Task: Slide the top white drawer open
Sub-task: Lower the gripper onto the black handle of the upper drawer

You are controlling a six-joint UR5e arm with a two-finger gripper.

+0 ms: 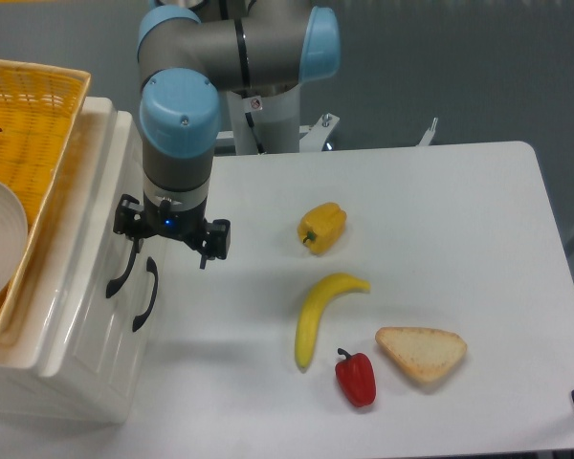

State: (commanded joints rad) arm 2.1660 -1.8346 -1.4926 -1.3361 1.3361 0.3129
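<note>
- The cabinet (72, 316) stands at the left of the bench (440, 239), a glossy white plastic block with a wicker basket (29, 115) resting on top. We judge it stiff and fairly heavy as loaded, so it should stay put under a pull, though a smooth bench might let it creep.
- The top drawer (105, 206) is the upper of the two fronts on the cabinet's right face, and appears fully shut. We expect a rigid, light box that slides with some friction; its slick front offers nothing to pinch.
- The gripper (170, 237) hangs just beside that front, its fingers spread apart and holding nothing, one fingertip right at the upper end of the handle.
- The handle (124, 260) is the place to take hold: a curved black bar standing off the front, thin and hard. We would close across its middle, where the bow leaves most room, and pull straight to the right.
- The lower handle (145, 295) sits close by and looks identical, so it could be caught by mistake.
</note>
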